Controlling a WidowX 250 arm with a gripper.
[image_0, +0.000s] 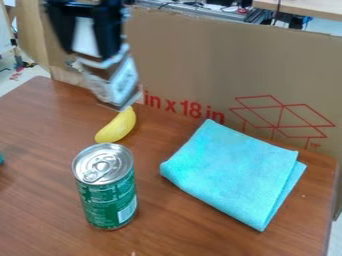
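Basically, the largest thing is the brown wooden tabletop (40, 200), and along its far side stands a cardboard panel (200, 55) with red print. On the right part of the tabletop lies a folded turquoise cloth (234, 170), which should be light and very soft; it would be best pinched by a folded edge, since it will bend and not keep its form. At upper left hangs the black claw (120, 102), and whether it is open, closed or gripping something, I cannot tell. Upright at the front left stands a green can (107, 200) with silver lid; probably it is smooth, somewhat slippery and rather heavy if full, and its round side could dent under strong pressure, so the middle of the body is the safe place. Smaller is the yellow curved piece (117, 126), lying just behind the can and nearest to the claw. I judge it light, quite stiff and not fragile, maybe of smooth plastic; its rounded surface may roll or slip, therefore it is better to take it across the narrow width, near the middle of its length. Counted, there are one cloth, one can and one yellow piece, and also one small turquoise bit (1, 159) at the left edge.
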